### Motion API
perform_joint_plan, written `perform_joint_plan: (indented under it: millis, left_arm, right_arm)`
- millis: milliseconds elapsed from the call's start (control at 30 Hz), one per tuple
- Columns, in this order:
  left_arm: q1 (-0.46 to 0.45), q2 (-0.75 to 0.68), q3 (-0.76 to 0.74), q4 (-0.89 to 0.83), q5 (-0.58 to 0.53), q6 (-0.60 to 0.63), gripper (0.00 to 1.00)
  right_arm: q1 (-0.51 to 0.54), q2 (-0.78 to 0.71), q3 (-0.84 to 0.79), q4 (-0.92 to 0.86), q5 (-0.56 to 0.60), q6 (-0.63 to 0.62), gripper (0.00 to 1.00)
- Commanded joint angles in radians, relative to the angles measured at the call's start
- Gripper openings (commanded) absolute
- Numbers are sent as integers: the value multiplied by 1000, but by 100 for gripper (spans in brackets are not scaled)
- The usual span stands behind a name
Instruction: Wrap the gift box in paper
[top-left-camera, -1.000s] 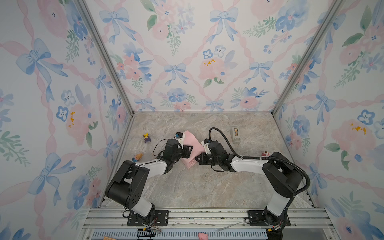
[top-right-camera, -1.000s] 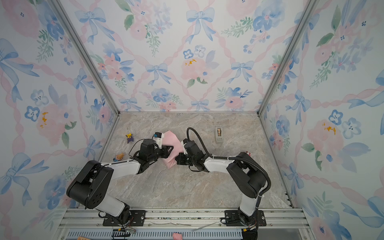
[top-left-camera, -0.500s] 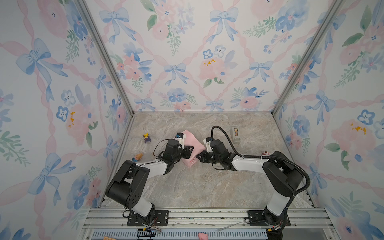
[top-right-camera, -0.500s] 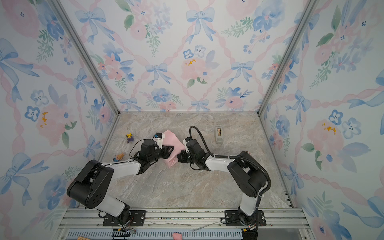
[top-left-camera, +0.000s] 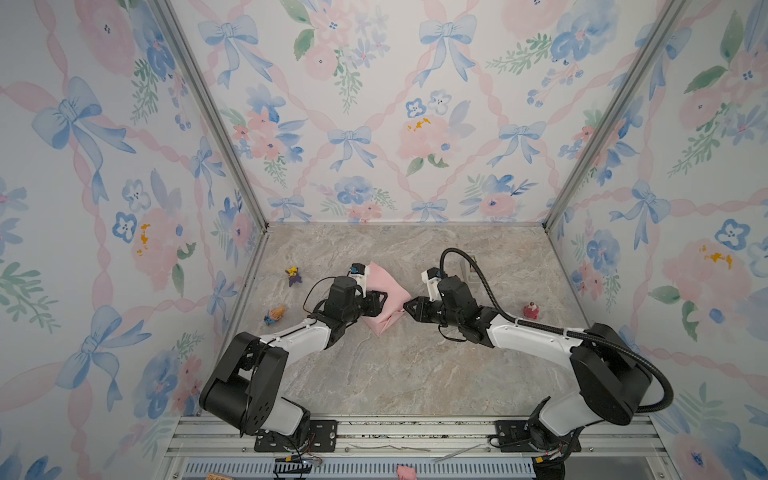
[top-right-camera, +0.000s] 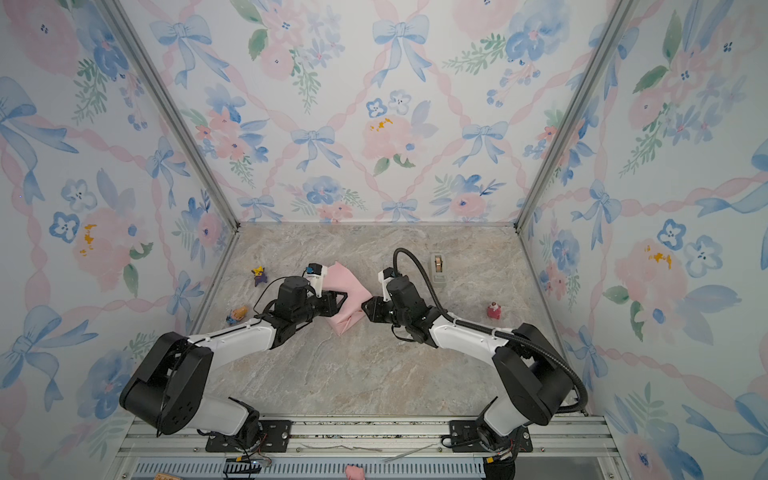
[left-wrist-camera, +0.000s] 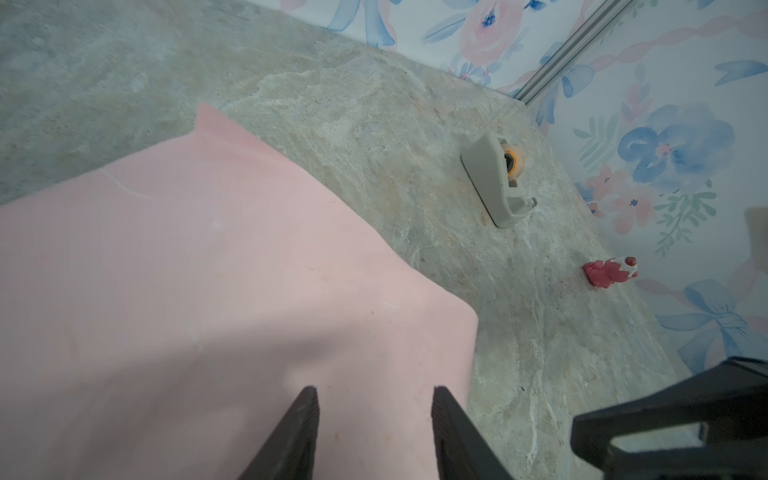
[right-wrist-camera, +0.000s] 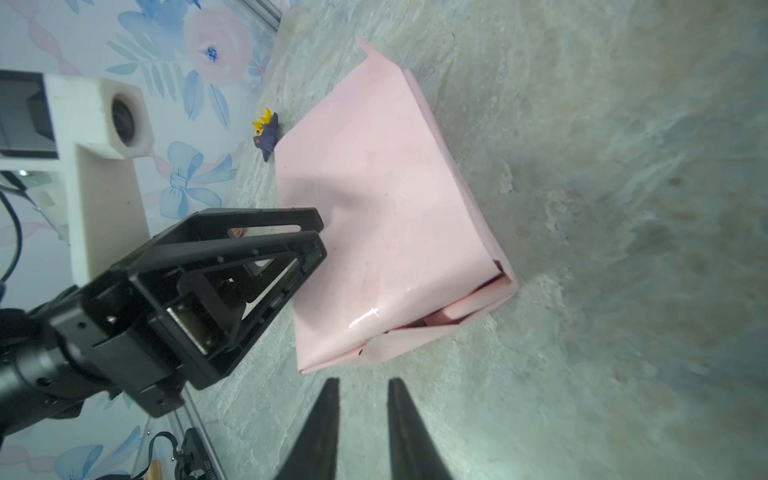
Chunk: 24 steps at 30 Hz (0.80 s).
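The paper (top-left-camera: 386, 291) (top-right-camera: 349, 291) lies pale pink side out, folded into a squarish packet on the marble table. The gift box is hidden inside it. My left gripper (top-left-camera: 379, 300) (top-right-camera: 340, 300) is open over the packet's left part, its fingertips (right-wrist-camera: 318, 226) at a dent in the top face. In the left wrist view the paper (left-wrist-camera: 208, 291) fills the space under the left gripper (left-wrist-camera: 374, 390). My right gripper (top-left-camera: 406, 309) (top-right-camera: 365, 309) (right-wrist-camera: 361, 380) is open just off the packet's folded end flaps (right-wrist-camera: 436, 328), with nothing between its fingers.
A grey tape dispenser (top-left-camera: 469, 270) (top-right-camera: 437, 268) (left-wrist-camera: 496, 183) stands behind the right arm. A red figurine (top-left-camera: 531, 309) (left-wrist-camera: 609, 272) sits at the right. A purple figurine (top-left-camera: 294, 276) (right-wrist-camera: 267, 133) and an orange one (top-left-camera: 275, 314) sit at the left.
Both grippers' jaws have spread apart. The right one no longer pinches the packet's end. The right arm has moved up and to the right; the left arm has barely shifted.
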<state>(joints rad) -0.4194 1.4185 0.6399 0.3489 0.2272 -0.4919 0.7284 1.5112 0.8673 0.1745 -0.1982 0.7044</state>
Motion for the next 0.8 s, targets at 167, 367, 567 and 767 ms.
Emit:
perform_joint_plan:
  millis: [167,367,567,767]
  left_arm:
    - [125,-228,11,-305,-56,-118,64]
    - [221,-289,-100,-279,33,-207,65]
    - [244,-239,-169,-110,130,-287,65]
    - [243,-105,-138,-31,205,-290,62]
  right_arm:
    - [-132,192,371,-399,-167,-209,55]
    - [-161,427,641,-591,-248,-301,62]
    - [-166,518,722,-622,-357,-295,60]
    - [-158,460,590,-566,-405,-236,56]
